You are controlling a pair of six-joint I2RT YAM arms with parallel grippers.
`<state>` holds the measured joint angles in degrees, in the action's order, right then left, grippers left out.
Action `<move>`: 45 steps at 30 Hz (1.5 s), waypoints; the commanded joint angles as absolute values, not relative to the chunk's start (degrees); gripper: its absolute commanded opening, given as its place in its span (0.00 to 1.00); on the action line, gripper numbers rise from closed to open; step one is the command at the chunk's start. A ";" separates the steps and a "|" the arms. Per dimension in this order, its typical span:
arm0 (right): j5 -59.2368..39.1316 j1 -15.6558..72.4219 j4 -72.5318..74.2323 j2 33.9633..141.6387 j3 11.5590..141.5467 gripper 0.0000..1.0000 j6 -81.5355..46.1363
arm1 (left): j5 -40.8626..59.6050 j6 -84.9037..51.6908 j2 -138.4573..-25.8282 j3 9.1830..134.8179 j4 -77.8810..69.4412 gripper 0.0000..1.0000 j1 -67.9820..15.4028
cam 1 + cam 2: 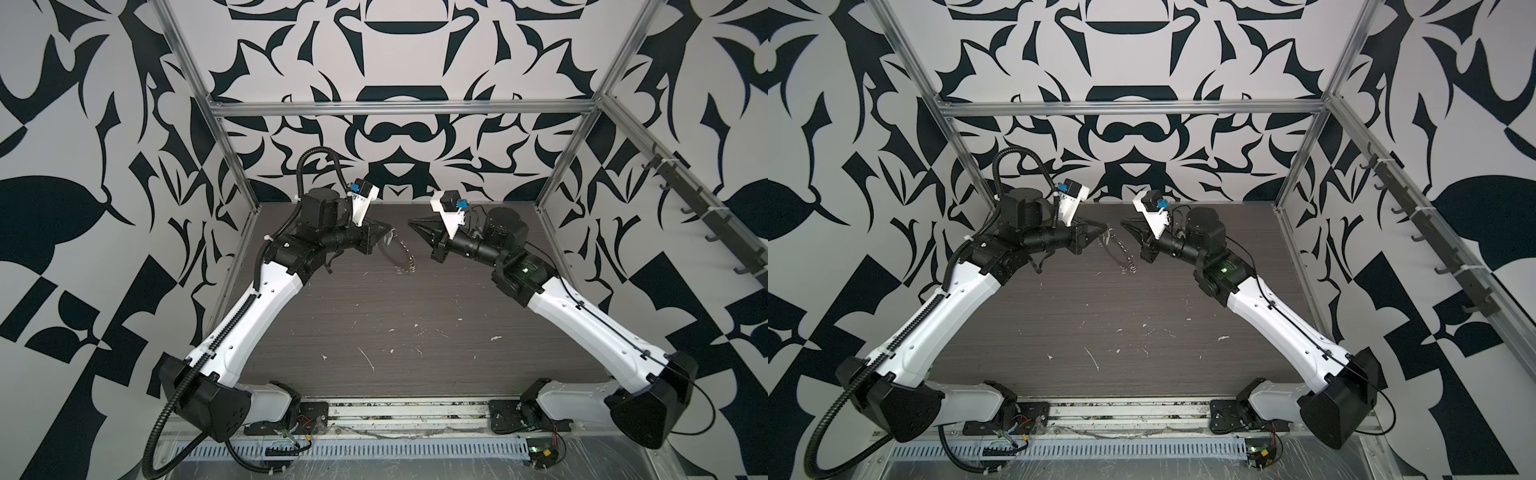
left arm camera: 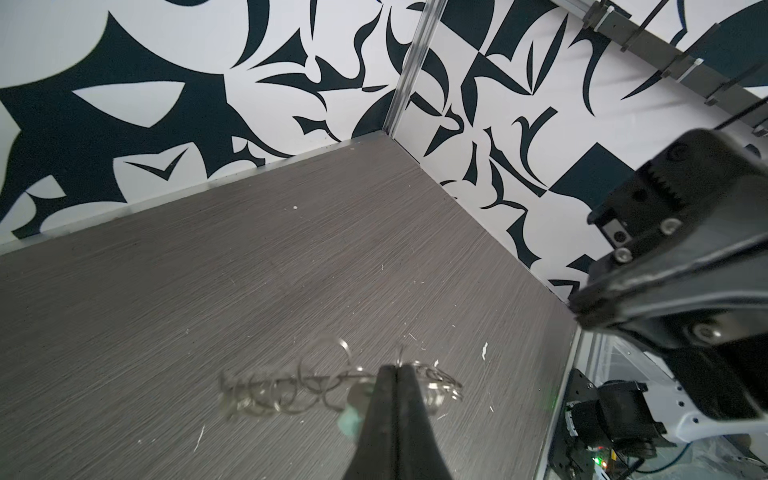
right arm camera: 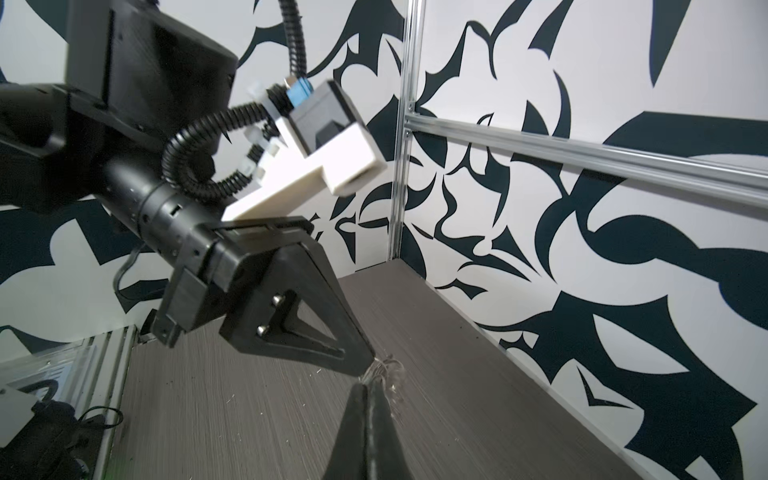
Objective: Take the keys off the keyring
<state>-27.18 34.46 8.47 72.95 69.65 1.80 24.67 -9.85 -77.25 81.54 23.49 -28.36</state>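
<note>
Left gripper [image 2: 397, 370] is pinching the keyring [image 2: 291, 390], jaws closed on it, dangling it above the table [image 1: 374, 324]. Right gripper [image 1: 411, 222] is hovering just beside, jaws pressed together, empty.

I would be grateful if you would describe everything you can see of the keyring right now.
The keyring is a thin grey metal ring, seen nearly edge-on in both top views, its rim strung with many small silver split rings. It hangs tilted from the left hand, whose jaws are shut on its upper edge, over the far part of the table. Its lower edge is clear of the table. The right hand is shut and apart from it.
</note>
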 commanded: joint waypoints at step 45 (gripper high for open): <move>-41.46 31.99 -3.58 79.95 79.03 0.00 9.02 | 26.86 -5.02 -76.12 88.18 29.10 0.00 -27.92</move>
<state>-40.82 31.83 -4.08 82.28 76.79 7.92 28.84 -5.10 -77.43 85.73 28.16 -28.38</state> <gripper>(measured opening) 0.049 0.042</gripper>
